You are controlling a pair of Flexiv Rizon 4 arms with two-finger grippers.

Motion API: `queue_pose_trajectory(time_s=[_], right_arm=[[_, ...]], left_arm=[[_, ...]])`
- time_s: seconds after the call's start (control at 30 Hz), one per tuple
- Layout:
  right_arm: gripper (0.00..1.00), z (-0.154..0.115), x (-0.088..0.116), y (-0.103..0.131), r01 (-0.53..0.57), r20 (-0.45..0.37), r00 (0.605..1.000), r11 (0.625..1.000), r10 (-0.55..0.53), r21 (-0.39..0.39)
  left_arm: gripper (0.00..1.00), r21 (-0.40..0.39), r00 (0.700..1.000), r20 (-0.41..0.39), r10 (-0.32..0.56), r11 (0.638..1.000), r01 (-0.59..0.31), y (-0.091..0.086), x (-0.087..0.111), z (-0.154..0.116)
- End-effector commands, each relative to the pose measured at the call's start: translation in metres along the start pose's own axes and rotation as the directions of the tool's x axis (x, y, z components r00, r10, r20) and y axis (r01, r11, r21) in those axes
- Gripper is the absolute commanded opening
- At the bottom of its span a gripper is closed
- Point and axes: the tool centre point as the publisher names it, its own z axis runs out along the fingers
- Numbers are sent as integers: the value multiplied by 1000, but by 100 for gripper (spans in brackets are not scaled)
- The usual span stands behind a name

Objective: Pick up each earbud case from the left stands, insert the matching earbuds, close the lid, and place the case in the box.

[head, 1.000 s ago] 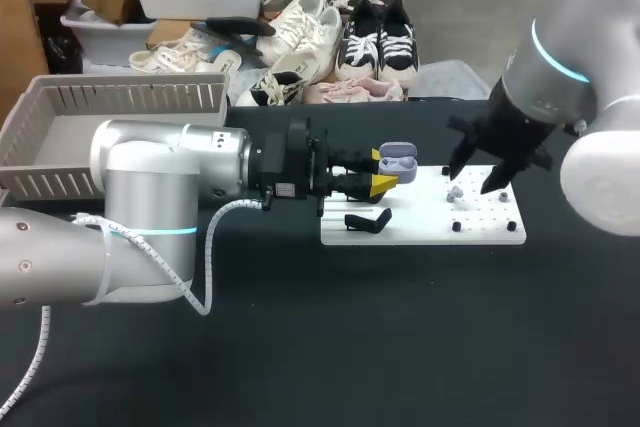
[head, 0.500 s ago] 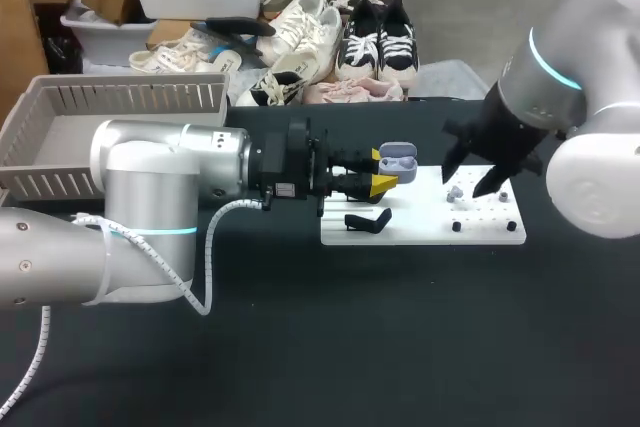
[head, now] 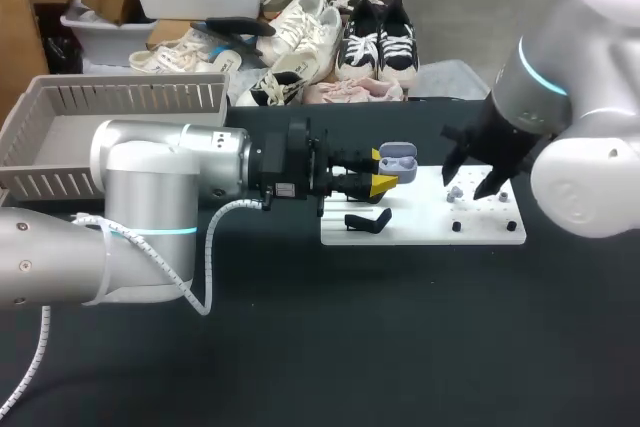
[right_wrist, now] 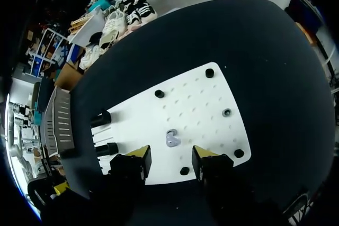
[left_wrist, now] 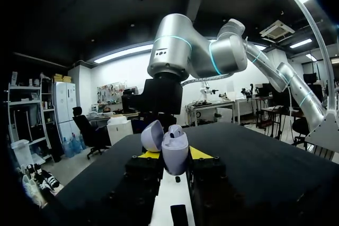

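Risks first. Left claw (head: 384, 175) (left_wrist: 174, 154) is clamped on the lavender oval plastic earbud case (head: 398, 158) (left_wrist: 175, 157), yellow tips on both flanks and lid hinged open. It holds the case over the left end of the white perforated plate (head: 420, 229) (right_wrist: 185, 107). The shell is smooth and rounded, so a downward push while seating a bud could twist it in the grip or let it slip out.

Right claw (head: 471, 179) (right_wrist: 171, 154) is partly open and holds nothing. It sits above the small lavender earbud (head: 455, 192) (right_wrist: 172, 139) lying on the plate, one finger on either side, neither touching. The bud is tiny and curved: an off-centre pinch could squirt it sideways off the plate onto the black table (head: 400, 327). Grabbed at a bad angle, it won't drop into its well.

Containers:
- Grey slatted plastic basket (head: 130, 99), far left, well apart from the plate. No case visible in the part that shows.
- Earbud case, in the left claw with its wells facing up. One bud is already seated.
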Motion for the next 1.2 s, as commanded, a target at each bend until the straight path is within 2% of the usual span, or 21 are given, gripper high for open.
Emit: queue_pose_trajectory(time_s=[0.03,1.2], right_arm=[[46,5,-1,0,1,-1,1000,1000,-1,4],[40,22,-6,-2,39,-23,999,999,-39,30]], left_arm=[[0,-3,1000,1,1,1000,-1,-1,0,0],[0,-3,1000,1,1,1000,-1,-1,0,0]])
